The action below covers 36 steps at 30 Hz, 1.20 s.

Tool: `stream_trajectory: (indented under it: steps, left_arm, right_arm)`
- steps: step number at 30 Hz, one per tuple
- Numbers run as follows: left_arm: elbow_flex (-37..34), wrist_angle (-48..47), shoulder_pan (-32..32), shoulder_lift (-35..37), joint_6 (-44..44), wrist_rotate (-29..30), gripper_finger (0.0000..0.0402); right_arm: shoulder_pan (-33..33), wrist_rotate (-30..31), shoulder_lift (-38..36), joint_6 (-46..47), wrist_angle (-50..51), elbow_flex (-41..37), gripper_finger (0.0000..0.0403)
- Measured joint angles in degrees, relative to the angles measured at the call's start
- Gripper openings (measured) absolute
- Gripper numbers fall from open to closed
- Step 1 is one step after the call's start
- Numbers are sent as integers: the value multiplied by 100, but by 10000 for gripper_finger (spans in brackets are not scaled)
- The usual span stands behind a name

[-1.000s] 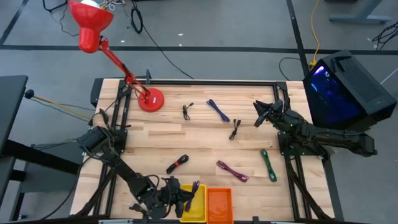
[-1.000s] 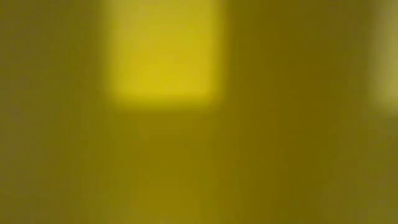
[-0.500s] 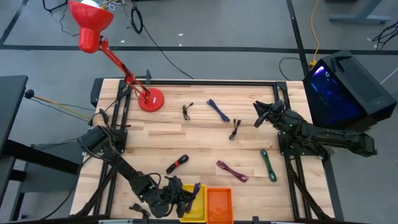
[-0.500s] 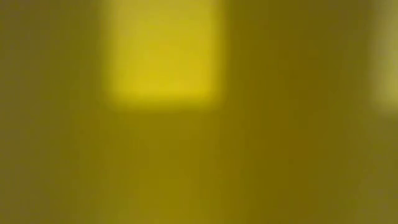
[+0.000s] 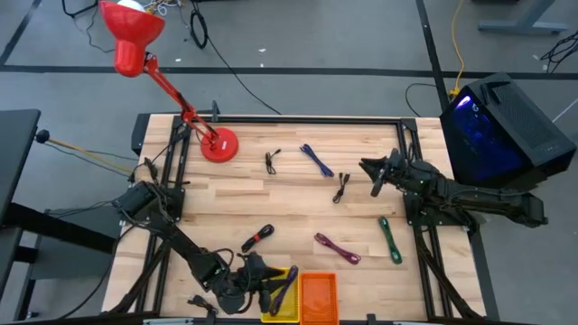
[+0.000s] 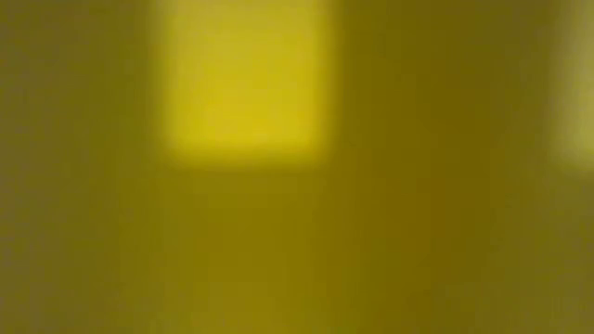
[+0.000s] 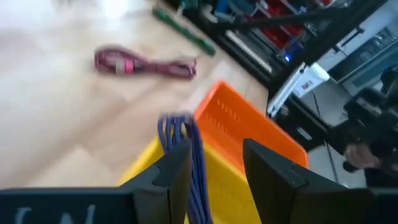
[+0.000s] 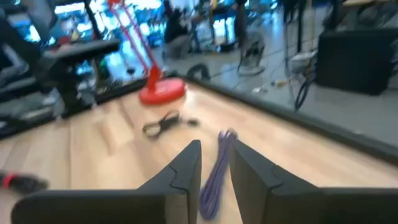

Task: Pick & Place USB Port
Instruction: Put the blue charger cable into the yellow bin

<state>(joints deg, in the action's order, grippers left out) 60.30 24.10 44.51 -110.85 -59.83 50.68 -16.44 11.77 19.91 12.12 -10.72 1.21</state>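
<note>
The left tool (image 5: 271, 287), fingers apart, drops one blue cable (image 5: 287, 282) into the yellow bin (image 5: 285, 307); six cables remain on the table (image 5: 235, 194).

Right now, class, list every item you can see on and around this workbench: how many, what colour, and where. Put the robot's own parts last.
Lamp: one, red, base at the far left of the table.
Black cables: two, far middle, one at.
Blue cables: two, one far middle, one draped over the yellow bin.
Red-and-black cable: one, near left of centre.
Pink cable: one, near middle.
Green cable: one, near right.
Yellow bin: one, near edge.
Orange bin: one, beside the yellow.
Computer case: one, black, lit blue, right of the table.
Left pincer: open, at the yellow bin.
Right pincer: above the far right, fingers apart, empty.
</note>
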Motion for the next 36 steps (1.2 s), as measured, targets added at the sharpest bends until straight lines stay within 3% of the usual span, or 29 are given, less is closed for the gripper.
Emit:
stream_trajectory:
  steps: [3, 8, 14, 18, 24, 29, 36]
  left_arm:
    - [-9, -53, -130, 119, 636, 139, 158]
    - [-3, -131, -432, 531, 1910, 374, 160]
    - [1, -926, -808, 1191, 3061, 520, 161]
    - [0, -1636, -1034, 1523, 3246, 568, 161]
    - [0, -2297, -1204, 1845, 3215, 593, 161]
    - [0, -2406, -1158, 1906, 3390, 631, 161]
    - [0, -2433, -1119, 1906, 3550, 659, 161]
  right_arm:
    - [-3, -104, 132, -71, -25, 0, 89]
    - [-3, -405, 527, -158, -894, 205, 122]
    - [-3, -754, 1652, -678, -374, 1614, 180]
    - [-3, -577, 2977, -1036, 729, 2905, 197]
    - [-133, -127, 5179, -1397, 1955, 4418, 190]
    - [-270, -358, 6535, -1577, 1964, 4820, 185]
    - [-421, -369, 7396, -1428, 1981, 4859, 185]
